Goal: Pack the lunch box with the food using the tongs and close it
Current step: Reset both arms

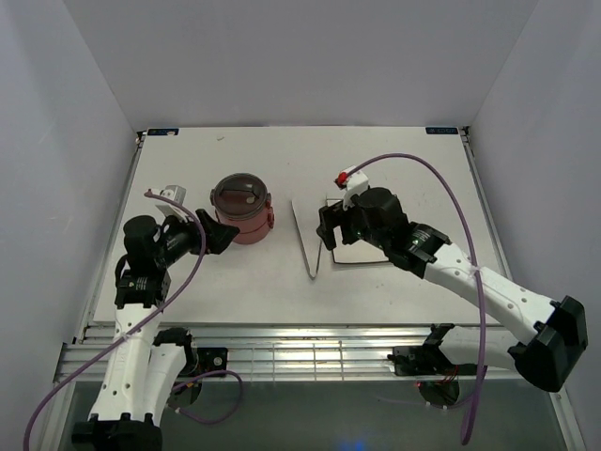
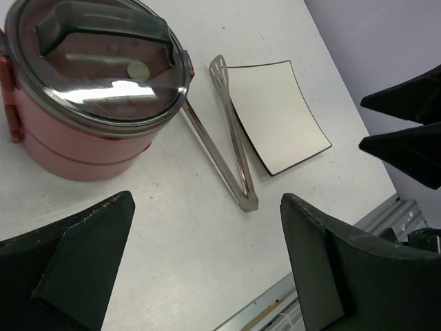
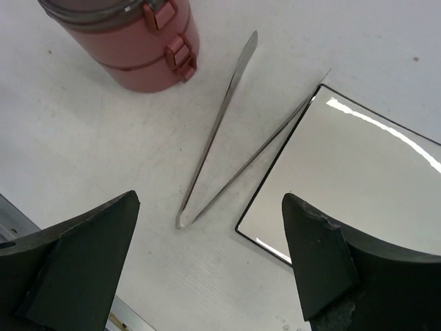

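Round two-tier dusty-red lunch box (image 1: 242, 209) with grey cover on and red clasps at its side stands on white bench (image 1: 394, 160), left of centre. Long slim silver metal tongs (image 1: 302, 235) lie flat on bench between lunch box and white square plate (image 1: 362, 252). The V joint points to the near edge, and one arm runs along the plate's left edge. Left pincer (image 1: 228, 235) sits just beside the lunch box on its near-left side, jaws spread wide, gripping nothing. Right pincer (image 1: 326, 225) is over the plate's left part, close to the tongs, jaws also wide apart, gripping nothing. Both wrist views show the tongs apart from the fingers.
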Tool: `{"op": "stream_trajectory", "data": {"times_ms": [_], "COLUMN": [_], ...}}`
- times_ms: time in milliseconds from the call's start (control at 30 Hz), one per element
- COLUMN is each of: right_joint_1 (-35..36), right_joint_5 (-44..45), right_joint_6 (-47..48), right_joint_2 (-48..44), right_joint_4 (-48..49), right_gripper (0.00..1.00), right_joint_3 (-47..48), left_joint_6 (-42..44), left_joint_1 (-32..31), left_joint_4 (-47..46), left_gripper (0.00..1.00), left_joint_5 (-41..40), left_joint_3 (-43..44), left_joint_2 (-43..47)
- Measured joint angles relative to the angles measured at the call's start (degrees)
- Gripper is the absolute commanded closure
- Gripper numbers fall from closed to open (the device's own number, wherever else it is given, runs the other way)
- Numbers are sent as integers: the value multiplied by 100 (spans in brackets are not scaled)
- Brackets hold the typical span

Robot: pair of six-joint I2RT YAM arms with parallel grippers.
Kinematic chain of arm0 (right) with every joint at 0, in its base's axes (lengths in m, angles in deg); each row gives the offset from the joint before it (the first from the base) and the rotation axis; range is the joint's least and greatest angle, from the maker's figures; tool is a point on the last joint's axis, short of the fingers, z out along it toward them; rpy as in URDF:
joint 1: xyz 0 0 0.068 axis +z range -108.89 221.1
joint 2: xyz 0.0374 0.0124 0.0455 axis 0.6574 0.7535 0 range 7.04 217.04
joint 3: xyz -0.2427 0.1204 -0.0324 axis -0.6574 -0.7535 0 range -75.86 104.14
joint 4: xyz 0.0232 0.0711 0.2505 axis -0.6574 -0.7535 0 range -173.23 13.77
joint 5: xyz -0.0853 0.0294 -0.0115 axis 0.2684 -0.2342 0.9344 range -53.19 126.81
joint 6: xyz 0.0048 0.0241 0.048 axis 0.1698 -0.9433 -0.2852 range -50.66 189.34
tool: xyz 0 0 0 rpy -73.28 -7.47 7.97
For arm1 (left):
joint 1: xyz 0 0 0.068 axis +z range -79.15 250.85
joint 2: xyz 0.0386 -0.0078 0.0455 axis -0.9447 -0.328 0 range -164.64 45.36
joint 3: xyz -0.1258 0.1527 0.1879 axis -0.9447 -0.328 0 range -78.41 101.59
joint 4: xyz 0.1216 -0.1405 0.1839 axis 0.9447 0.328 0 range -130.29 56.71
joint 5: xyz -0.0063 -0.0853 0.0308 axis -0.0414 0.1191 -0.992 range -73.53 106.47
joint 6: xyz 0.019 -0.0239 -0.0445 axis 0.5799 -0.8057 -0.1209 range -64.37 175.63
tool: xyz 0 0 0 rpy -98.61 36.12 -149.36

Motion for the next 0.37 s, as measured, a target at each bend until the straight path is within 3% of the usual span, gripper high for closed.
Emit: {"op": "stream_trajectory", "data": {"times_ms": [167, 367], "right_joint_1": [0, 0], "right_joint_5": [205, 409], "right_joint_6": [20, 197], "right_joint_2": [-564, -437], "right_joint_4": [269, 334], "right_gripper": [10, 10], "right_joint_3": [-192, -343], "left_joint_6": [-83, -107], "left_joint_1": [0, 0], "left_joint_4": [-11, -140], "left_gripper": [2, 2], "left_joint_5": [286, 400], "left_joint_3": [-262, -332], "left_joint_2": [214, 461]}}
